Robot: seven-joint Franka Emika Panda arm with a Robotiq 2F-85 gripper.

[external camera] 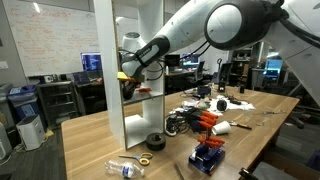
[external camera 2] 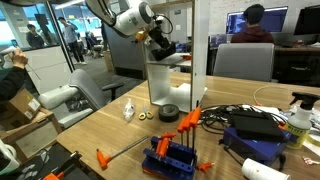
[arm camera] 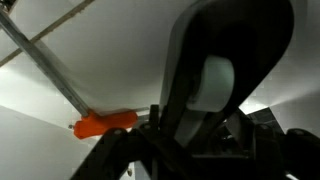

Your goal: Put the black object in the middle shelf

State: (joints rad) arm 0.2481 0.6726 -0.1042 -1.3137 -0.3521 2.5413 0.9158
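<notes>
The white shelving unit stands on the wooden table in both exterior views. My gripper (external camera: 130,84) (external camera 2: 160,47) reaches into its middle compartment, just above the middle shelf (external camera: 147,95) (external camera 2: 174,62). It is opening around the black object (external camera 2: 162,52), which fills the middle of the wrist view (arm camera: 185,60) as a large dark shape between the jaws (arm camera: 200,120). An orange part (external camera: 124,75) (arm camera: 104,123) shows beside the gripper. I cannot tell whether the object touches the board.
A roll of black tape (external camera: 154,141) (external camera 2: 168,113) and a pair of scissors with yellow handles (external camera: 143,160) (external camera 2: 146,115) lie at the shelf's foot. A crumpled clear bottle (external camera: 124,167) lies nearby. Orange and blue tools (external camera 2: 172,150) and cables clutter the table.
</notes>
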